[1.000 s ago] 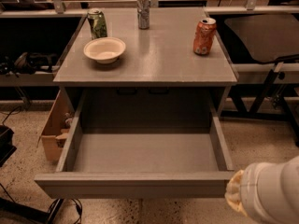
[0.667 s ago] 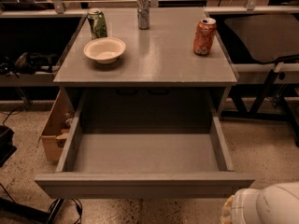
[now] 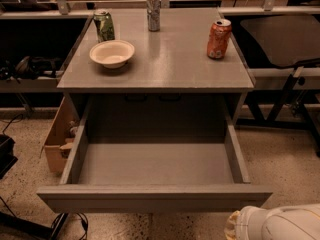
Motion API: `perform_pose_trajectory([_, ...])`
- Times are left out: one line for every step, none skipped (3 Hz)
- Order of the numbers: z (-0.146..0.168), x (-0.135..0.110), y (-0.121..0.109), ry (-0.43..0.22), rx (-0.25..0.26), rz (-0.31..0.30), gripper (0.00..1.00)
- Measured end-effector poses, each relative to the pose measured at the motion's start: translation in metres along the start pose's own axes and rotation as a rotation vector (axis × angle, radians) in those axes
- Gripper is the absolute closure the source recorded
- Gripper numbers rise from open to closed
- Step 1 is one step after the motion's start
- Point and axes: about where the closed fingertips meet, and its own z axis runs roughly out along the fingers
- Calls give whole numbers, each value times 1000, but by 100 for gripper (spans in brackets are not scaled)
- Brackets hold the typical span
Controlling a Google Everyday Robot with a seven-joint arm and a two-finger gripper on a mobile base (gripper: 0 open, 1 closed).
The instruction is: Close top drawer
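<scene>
Top drawer [image 3: 155,196] fully out; gripper [image 3: 237,227] apparently low at its right corner, grip unreadable.

Top drawer [image 3: 155,198] matt grey, smooth. Silver can [image 3: 153,12] shiny metal. Gripper [image 3: 239,227], 5 o'clock corner, glossy white shell. Box [image 3: 56,141], 9 o'clock, raw cardboard.

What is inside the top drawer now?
The top drawer shows only bare grey floor; the strip behind its front panel is hidden. The claw is partly in view; the white arm is bottom right.
</scene>
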Motion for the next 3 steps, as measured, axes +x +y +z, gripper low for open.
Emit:
perform_pose_trajectory([13, -20, -23, -60, 43, -43, 100])
perform_pose_trajectory([21, -42, -41, -113, 67, -83, 100])
perform_pose_trajectory([21, -42, -41, -113, 67, -83, 100])
